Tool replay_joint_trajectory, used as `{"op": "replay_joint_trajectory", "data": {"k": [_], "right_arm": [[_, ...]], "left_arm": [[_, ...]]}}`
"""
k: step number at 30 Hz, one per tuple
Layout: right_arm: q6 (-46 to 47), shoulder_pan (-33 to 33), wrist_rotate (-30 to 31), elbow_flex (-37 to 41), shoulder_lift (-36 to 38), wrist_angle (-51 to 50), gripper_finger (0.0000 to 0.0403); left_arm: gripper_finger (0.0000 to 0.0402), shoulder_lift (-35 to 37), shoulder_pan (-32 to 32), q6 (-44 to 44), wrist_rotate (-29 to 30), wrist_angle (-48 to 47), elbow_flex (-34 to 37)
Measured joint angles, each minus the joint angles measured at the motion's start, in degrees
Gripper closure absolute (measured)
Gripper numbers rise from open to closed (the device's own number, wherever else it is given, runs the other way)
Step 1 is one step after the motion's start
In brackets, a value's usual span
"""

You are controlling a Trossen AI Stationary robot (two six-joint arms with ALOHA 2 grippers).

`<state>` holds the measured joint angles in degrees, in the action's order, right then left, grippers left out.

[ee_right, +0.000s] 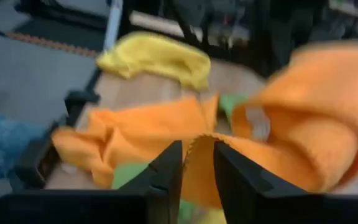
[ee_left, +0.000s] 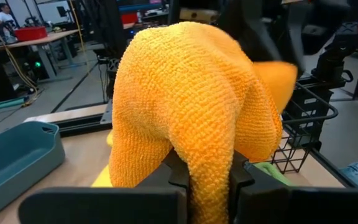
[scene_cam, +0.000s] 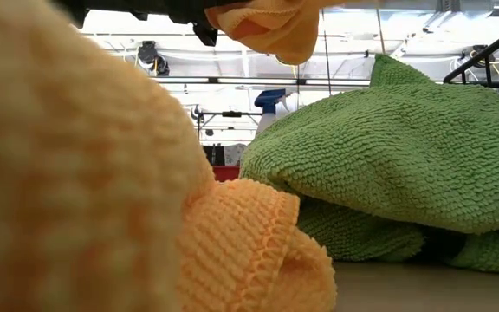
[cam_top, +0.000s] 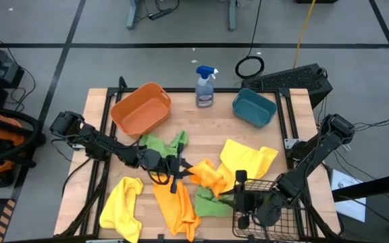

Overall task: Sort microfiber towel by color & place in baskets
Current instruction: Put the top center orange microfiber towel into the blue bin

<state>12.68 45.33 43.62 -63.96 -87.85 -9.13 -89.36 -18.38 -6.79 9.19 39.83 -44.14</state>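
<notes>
Overhead, the left gripper (cam_top: 181, 166) held a lifted orange microfibre towel (cam_top: 206, 173) at table centre; the orange oval plastic tub (cam_top: 140, 108) lay toward 11 o'clock. Left wrist: jaws pinched its fold. Right wrist: the right gripper (ee_right: 197, 163) jaws were part open at its edge. Handover step, likely; next, right closes.

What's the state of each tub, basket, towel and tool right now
Orange tub: empty.
Teal bin: empty.
Wire basket: no towel visible inside.
Left tool: shut on orange towel, lifted.
Right tool: part open at the same towel's edge.
Yellow towel: crumpled on table.
</notes>
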Motion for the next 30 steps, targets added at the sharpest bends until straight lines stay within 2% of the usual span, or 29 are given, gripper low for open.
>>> {"op": "replay_joint_trajectory", "data": {"k": [6, 12, 16, 20, 26, 30], "right_arm": [[-1.96, -0.67, 0.16, -0.97, 0.00, -0.65, 0.0311], [-5.71, 1.34, 0.13, -4.14, 0.04, -11.68, 0.0236], [1.60, 3.26, 0.21, -7.99, 0.07, -21.88, 0.0173], [10.41, 4.94, 0.64, -10.29, 0.09, -34.39, 0.0135], [24.87, 4.10, 1.71, -10.28, -0.07, -49.47, 0.0132], [26.81, 2.55, 3.75, -8.97, -0.15, -49.55, 0.0149]], "left_arm": [[0.0366, 0.00, -0.01, 0.00, 0.02, 0.00, 0.00], [0.0366, 0.00, -0.01, 0.00, 0.01, -0.02, 0.00], [0.0366, 0.00, -0.01, -0.02, 0.02, -0.03, 0.00], [0.0366, 0.02, 0.00, -0.02, -0.03, -0.03, 0.00], [0.0366, 0.02, -0.01, 0.00, -0.23, 0.20, 0.00], [0.0366, 0.04, 0.03, 0.02, -1.31, 0.20, 0.00]]}}
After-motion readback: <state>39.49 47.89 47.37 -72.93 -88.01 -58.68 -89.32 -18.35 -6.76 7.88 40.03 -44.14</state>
